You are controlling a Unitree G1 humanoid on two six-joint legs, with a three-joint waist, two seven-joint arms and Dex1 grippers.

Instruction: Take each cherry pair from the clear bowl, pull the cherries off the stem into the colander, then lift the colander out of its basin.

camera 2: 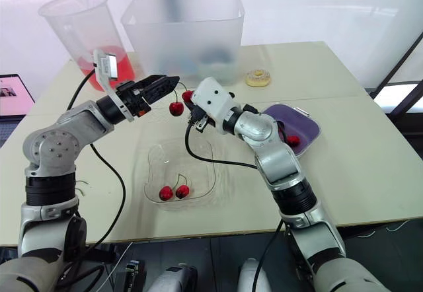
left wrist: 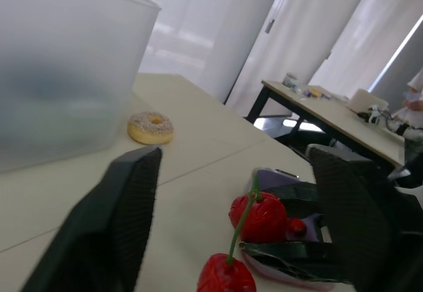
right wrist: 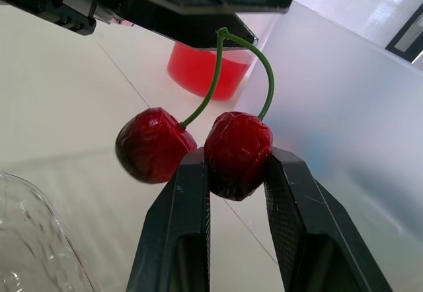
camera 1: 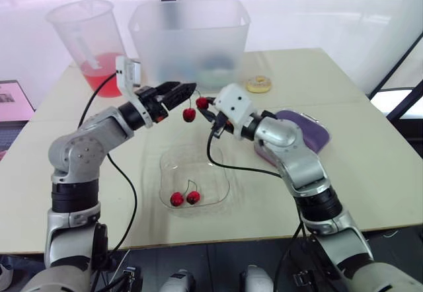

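A cherry pair hangs in the air above the clear bowl. My right gripper is shut on one cherry; the other cherry dangles free on the green stem. My left gripper is open, and the top of the stem stands between its fingers. A second cherry pair lies in the bowl. The purple colander sits on the table to the right of the bowl, behind my right forearm, with a loose cherry in it.
A large frosted tub stands at the back of the table, with a pitcher of red liquid to its left. A sprinkled donut lies right of the tub. The table's front edge runs just below the bowl.
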